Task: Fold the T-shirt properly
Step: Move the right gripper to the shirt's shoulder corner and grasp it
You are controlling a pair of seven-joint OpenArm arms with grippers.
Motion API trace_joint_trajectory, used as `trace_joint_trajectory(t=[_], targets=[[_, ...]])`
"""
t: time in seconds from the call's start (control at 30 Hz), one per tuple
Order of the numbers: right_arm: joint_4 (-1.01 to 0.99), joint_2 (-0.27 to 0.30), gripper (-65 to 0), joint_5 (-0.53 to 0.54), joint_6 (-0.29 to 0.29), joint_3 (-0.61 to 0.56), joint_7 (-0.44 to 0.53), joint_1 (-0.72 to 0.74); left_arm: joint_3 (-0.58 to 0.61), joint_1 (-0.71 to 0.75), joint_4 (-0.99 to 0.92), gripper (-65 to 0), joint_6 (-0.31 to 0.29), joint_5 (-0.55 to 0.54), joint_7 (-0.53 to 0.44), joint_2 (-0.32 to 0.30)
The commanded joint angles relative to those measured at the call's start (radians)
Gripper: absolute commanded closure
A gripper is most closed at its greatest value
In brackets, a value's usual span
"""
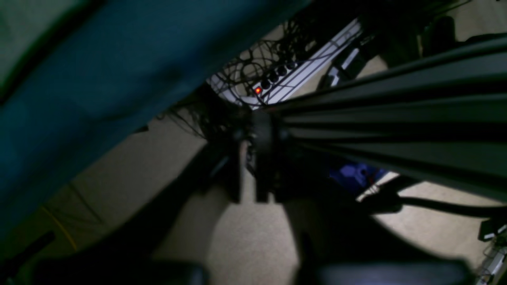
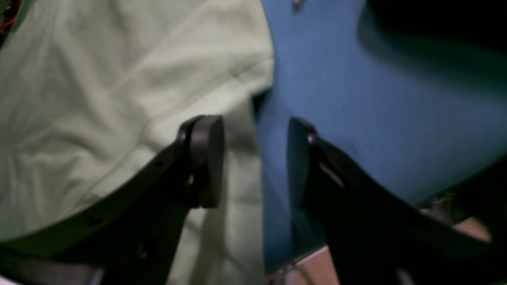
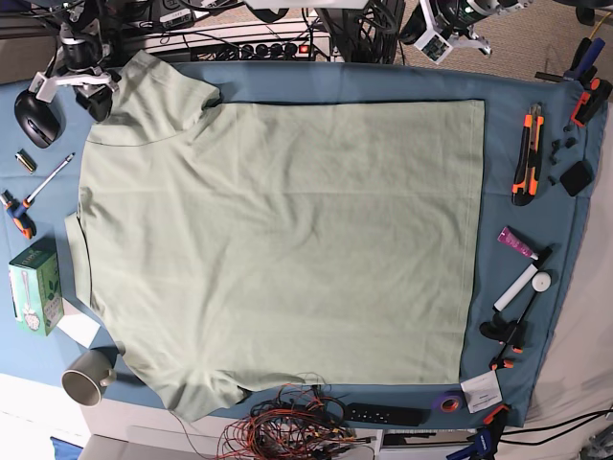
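The pale sage-green T-shirt (image 3: 278, 240) lies spread flat on the blue table cloth (image 3: 536, 144), collar end at the left and hem at the right. My right gripper (image 3: 88, 94) hovers at the shirt's far left sleeve. In the right wrist view it (image 2: 255, 158) is open and empty. One finger is over the shirt (image 2: 99, 99) and the other over the blue cloth (image 2: 376, 111), so they straddle the sleeve edge. My left gripper (image 3: 448, 29) is beyond the table's far edge. In the left wrist view it (image 1: 249, 170) is dark, with its pads nearly together and nothing between them.
A mouse (image 3: 36, 117), pen (image 3: 48, 177), green box (image 3: 34, 287) and mug (image 3: 86, 379) lie along the left side. Cutters (image 3: 527, 153), clamps and a purple tube (image 3: 517, 241) lie on the right. Loose wires (image 3: 287, 426) lie at the near edge. A power strip (image 1: 273, 79) is behind the table.
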Motion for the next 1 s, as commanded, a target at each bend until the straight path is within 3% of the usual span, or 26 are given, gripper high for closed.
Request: trace_joint_trajectory(t=[0.0, 0.1, 0.37, 0.53, 0.67, 0.97], targets=[[-0.003, 0.014, -26.6, 0.017, 0.007, 0.006, 0.002, 0.001, -0.002, 0.011, 0.013, -11.0, -0.005, -0.006, -0.015, -0.006], [-0.048, 0.014, -26.6, 0.061, 0.017, 0.006, -0.017, 0.003, -0.002, 0.011, 0.013, -15.8, -0.004, -0.006, -0.014, -0.006], [-0.101, 0.013, -26.6, 0.176, 0.07, 0.006, -0.1, -0.023, -0.002, 0.011, 0.013, -15.8, -0.004, -0.005, -0.014, -0.006], [-0.101, 0.014, -26.6, 0.228, 0.074, 0.006, -0.124, -0.08, -0.002, 0.011, 0.013, -15.8, -0.004, -0.005, -0.015, -0.006], [-0.101, 0.014, -26.6, 0.254, 0.112, 0.006, -0.139, -0.108, -0.002, 0.004, 0.013, -15.8, -0.004, -0.005, -0.015, -0.006], [-0.101, 0.014, -26.6, 0.254, 0.114, 0.0, -0.158, -0.108, -0.002, -0.022, 0.013, -15.8, -0.004, -0.006, -0.015, -0.006]])
